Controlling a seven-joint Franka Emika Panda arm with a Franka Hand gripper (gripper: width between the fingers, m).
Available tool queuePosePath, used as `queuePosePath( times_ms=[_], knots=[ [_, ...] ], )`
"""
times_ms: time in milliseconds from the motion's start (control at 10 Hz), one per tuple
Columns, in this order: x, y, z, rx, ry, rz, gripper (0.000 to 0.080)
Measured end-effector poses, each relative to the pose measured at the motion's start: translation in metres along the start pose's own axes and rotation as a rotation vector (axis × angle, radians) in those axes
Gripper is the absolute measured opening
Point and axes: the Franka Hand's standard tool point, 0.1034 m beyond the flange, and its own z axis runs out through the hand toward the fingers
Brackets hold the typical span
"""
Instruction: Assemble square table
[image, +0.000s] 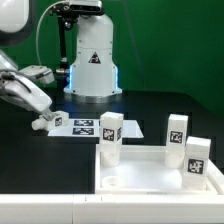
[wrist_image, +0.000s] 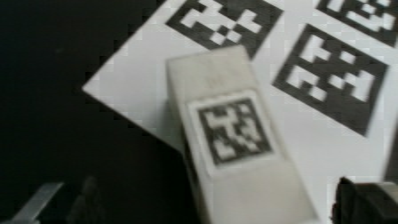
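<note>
The white square panel (image: 150, 178) with a raised rim lies at the front of the exterior view's right. Three tagged white legs stand upright at its corners (image: 110, 136) (image: 177, 130) (image: 197, 157). Another leg (image: 54, 120) (wrist_image: 222, 130) lies on its side at the marker board's (image: 82, 125) (wrist_image: 302, 55) edge, tag facing up. My gripper (image: 42, 120) (wrist_image: 214, 200) is open and low over this leg. One dark finger (wrist_image: 63, 200) shows on each side of the leg, and neither touches it.
The arm's white base (image: 90, 60) stands behind the marker board on the black table. A pale front edge (image: 40, 210) runs along the table at the bottom of the exterior view. Green curtains close off the back.
</note>
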Motion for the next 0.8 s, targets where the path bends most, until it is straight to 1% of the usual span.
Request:
queuePosePath(
  times_ms=[200,300,400,500,600,700,800],
  knots=[
    [-0.005,0.001,0.012,-0.013,-0.013,0.012,0.0649],
    [-0.007,-0.004,0.015,-0.027,-0.018,0.025,0.0649],
    [-0.006,-0.011,0.014,-0.037,-0.012,0.034,0.0649],
    [-0.005,-0.011,0.014,-0.035,-0.011,0.028,0.0649],
    [-0.005,-0.009,0.014,-0.033,-0.012,0.032,0.0546],
    [-0.005,-0.009,0.014,-0.034,-0.013,0.032,0.0405],
    [-0.005,-0.009,0.014,-0.033,-0.012,0.032,0.0405]
  ],
)
